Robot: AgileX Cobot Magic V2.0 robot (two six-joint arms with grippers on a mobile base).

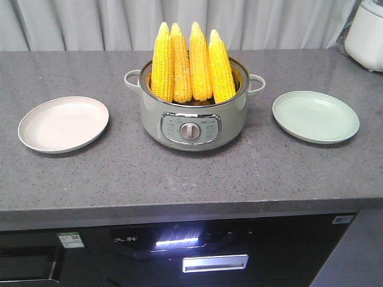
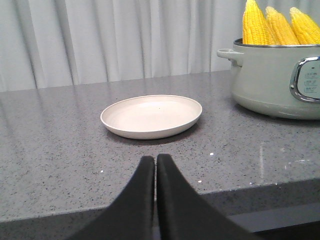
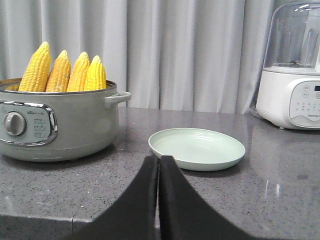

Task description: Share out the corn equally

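Observation:
Several yellow corn cobs [image 1: 190, 63] stand upright, tips up, inside a grey-green electric pot [image 1: 191, 119] at the middle of the counter; the corn [image 2: 272, 25] shows at the upper right of the left wrist view and the corn [image 3: 65, 70] at the left of the right wrist view. A beige plate [image 1: 63, 124] lies left of the pot and a pale green plate [image 1: 315, 116] lies right of it; both hold nothing. My left gripper [image 2: 155, 160] is shut near the counter's front edge, facing the beige plate [image 2: 151, 115]. My right gripper [image 3: 159, 160] is shut before the green plate [image 3: 197, 148].
A white appliance with a clear lid [image 3: 295, 70] stands at the back right of the grey counter [image 1: 191, 179]. Grey curtains hang behind. Below the counter's front edge is a dark appliance front [image 1: 209, 248].

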